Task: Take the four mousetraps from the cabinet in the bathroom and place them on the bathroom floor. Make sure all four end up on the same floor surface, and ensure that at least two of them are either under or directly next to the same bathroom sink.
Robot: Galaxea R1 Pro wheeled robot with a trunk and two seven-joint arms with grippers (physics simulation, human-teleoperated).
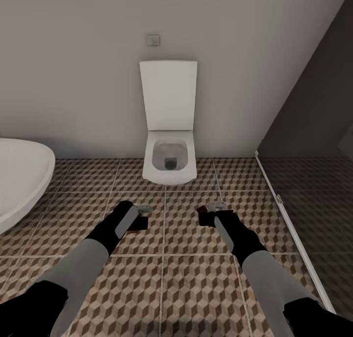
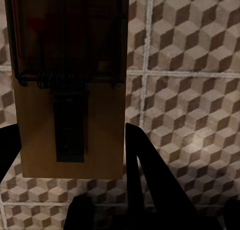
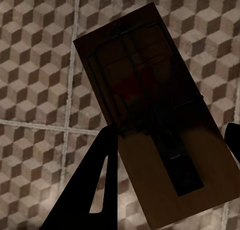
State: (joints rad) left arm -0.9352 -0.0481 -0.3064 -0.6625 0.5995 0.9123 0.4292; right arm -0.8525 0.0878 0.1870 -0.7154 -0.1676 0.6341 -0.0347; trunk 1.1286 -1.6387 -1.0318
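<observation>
In the head view we look down at the bathroom floor (image 1: 166, 278) with its cube-pattern tiles, and we take the white toilet (image 1: 169, 131) at the far wall as our landmark. To the left of the toilet, at the edge of the picture, we see the rounded end of a white sink (image 1: 22, 180). To the right of the toilet a dark grey shower floor (image 1: 314, 200) begins behind a pale strip.

Both arms reach forward toward the toilet. The left gripper (image 1: 139, 218) is in front of the toilet and a little to its left, above the tiles. In the head view we see only a dark shape at its tip. The left wrist view tells more: a mousetrap (image 2: 70, 89), a tan board with black wire spring and a faint red spot, sits between the dark fingers (image 2: 150, 180), and one finger lies along its edge. So this gripper is closed on the board, and the tiles are seen behind it.

The right gripper (image 1: 211, 215) is in front of the toilet and a little to its right, at the same height as the other one. The head view again gives only a dark shape. In the right wrist view we see a second mousetrap (image 3: 155, 125), turned at an angle, with one finger (image 3: 92, 185) against its side, so the gripper is clamped on it. Whether the boards touch the floor we cannot tell.
</observation>
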